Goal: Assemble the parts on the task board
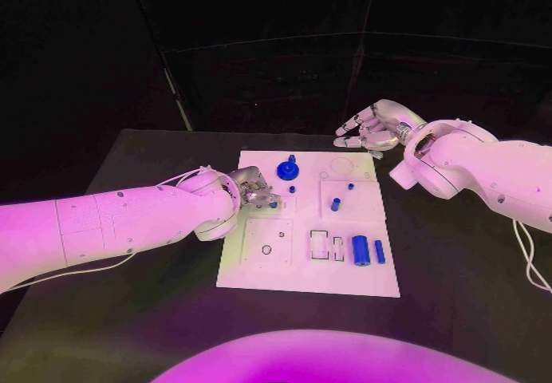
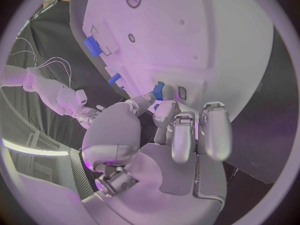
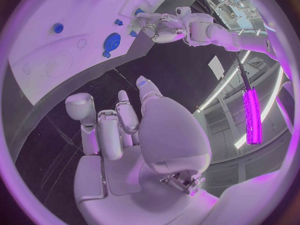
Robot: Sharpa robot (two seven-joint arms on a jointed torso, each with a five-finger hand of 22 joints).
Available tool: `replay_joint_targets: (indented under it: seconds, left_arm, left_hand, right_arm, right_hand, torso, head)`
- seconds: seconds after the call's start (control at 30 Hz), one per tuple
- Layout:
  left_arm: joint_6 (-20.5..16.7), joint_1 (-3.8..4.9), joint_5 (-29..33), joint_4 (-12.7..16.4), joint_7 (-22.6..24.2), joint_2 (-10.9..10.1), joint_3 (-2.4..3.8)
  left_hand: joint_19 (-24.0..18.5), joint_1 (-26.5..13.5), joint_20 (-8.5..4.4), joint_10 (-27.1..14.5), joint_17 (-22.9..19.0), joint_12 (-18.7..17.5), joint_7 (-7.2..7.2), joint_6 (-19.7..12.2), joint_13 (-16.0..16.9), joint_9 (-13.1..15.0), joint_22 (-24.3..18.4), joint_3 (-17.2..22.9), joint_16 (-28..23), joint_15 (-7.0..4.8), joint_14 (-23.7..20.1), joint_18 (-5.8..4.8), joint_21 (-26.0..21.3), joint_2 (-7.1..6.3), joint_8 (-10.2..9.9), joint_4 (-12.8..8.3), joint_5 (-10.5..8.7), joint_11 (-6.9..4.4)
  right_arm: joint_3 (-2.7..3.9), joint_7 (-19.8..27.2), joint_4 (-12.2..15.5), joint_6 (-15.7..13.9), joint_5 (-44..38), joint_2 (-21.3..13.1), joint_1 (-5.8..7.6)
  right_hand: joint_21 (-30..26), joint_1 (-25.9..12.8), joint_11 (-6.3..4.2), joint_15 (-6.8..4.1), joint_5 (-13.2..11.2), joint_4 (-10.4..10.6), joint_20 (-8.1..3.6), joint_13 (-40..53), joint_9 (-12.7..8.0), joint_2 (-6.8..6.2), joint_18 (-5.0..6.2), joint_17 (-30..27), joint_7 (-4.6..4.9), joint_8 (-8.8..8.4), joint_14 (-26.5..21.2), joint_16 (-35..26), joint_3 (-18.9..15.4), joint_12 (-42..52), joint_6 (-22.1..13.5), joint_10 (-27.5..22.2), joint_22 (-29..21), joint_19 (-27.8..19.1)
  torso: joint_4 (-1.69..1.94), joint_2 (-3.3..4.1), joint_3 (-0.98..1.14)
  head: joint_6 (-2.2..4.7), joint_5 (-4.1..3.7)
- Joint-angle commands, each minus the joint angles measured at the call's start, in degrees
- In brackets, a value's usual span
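— What's my head camera giving me?

— It looks steeply down from above the black table (image 1: 138, 335), with the whole task board (image 1: 309, 279) near the middle of the view.

— And my left wrist camera?

— It sits behind the left hand (image 2: 181, 135), facing over the fingers, close to the task board (image 2: 206, 40).

— My right wrist one?

— Behind the right hand (image 3: 125, 130), farther off, at the board's far edge (image 3: 44, 70). It also catches the left hand (image 3: 159, 25). All three views share the board.
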Motion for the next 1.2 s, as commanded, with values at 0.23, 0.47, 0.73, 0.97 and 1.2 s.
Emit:
replay_joint_targets:
  seconds: [0.23,0.47,0.73,0.97,1.2]
  left_arm:
    - [2.03,-0.25,0.80,-0.54,-1.15,0.01,-0.27]
    - [1.90,-0.19,0.83,-0.97,-1.24,0.05,-0.26]
    - [1.67,-0.18,0.84,-1.19,-1.31,0.05,-0.26]
    - [1.22,-0.18,1.46,-0.52,-1.21,-0.24,-0.11]
    - [1.71,0.63,2.38,1.36,-0.83,-1.39,2.32]
  left_hand:
    - [2.96,-4.34,-0.54,0.71,15.10,0.78,-1.01,1.96,0.45,0.31,4.12,-8.92,0.18,-0.63,6.10,-1.22,0.57,-3.28,0.28,0.63,-0.39,-0.83]
    - [3.06,-3.78,-0.69,0.70,15.10,1.00,-0.95,2.27,0.68,0.26,4.59,-16.00,0.18,-0.63,6.10,-1.29,0.88,-2.44,-0.35,2.67,-0.19,-0.81]
    - [3.19,-3.59,-0.70,0.79,15.10,1.22,-1.00,2.49,0.91,0.24,5.12,-20.23,0.18,-0.65,6.10,-1.40,1.31,-1.79,-0.74,4.32,-0.17,-0.84]
    - [3.15,-3.39,-0.74,0.80,15.10,1.26,-1.06,2.63,0.95,0.28,5.12,-23.29,0.18,-0.69,6.10,-1.38,1.23,-1.42,-0.96,5.59,-0.08,-0.90]
    - [2.75,-1.14,-0.43,-0.45,15.10,-0.27,-0.15,0.37,-0.87,-0.61,4.06,-25.95,0.18,-0.19,6.10,-1.12,0.06,-1.13,-2.90,5.58,0.10,-0.18]
  right_arm:
    - [0.03,0.45,0.03,0.16,-0.12,0.03,0.10]
    - [0.03,0.29,0.06,-0.04,-0.12,-0.05,0.10]
    - [0.03,0.31,0.04,-0.14,-0.12,-0.09,0.10]
    - [0.03,0.42,-0.01,-0.16,-0.12,-0.09,0.10]
    - [0.03,0.45,-0.19,-0.14,-0.12,-0.05,0.09]
  right_hand:
    - [-0.39,0.18,0.08,-0.36,0.34,0.22,0.06,0.02,-0.06,0.31,1.13,3.79,-0.23,0.37,3.33,-0.40,-0.16,0.12,-0.15,-0.14,-0.12,-0.30]
    - [-0.40,0.16,0.08,-0.36,0.34,0.24,0.06,-0.01,-0.06,0.30,1.14,3.83,-0.23,0.38,3.34,-0.38,-0.18,0.10,-0.15,-0.15,-0.14,-0.31]
    - [-0.62,0.15,0.08,-0.36,0.34,0.26,0.06,-0.15,-0.06,0.31,1.23,3.38,-0.23,0.38,3.24,-0.63,-0.19,-0.03,-0.16,-0.26,-0.62,-0.56]
    - [-0.62,0.15,0.08,-0.36,0.34,0.26,0.06,-0.15,-0.06,0.31,1.23,3.38,-0.23,0.38,3.24,-0.63,-0.19,-0.03,-0.16,-0.26,-0.62,-0.56]
    - [-0.62,0.15,0.08,-0.36,0.34,0.26,0.06,-0.15,-0.06,0.31,1.23,3.38,-0.23,0.38,3.24,-0.63,-0.19,-0.03,-0.16,-0.26,-0.62,-0.56]
  torso:
    - [0.00,-0.02,0.01]
    - [-0.03,-0.03,0.04]
    - [0.04,-0.02,0.00]
    - [-0.01,0.01,-0.10]
    - [0.04,-0.02,-0.02]
  head:
    - [-0.04,-0.08]
    - [-0.09,0.00]
    - [0.03,-0.08]
    - [0.17,-0.16]
    - [0.19,-0.20]
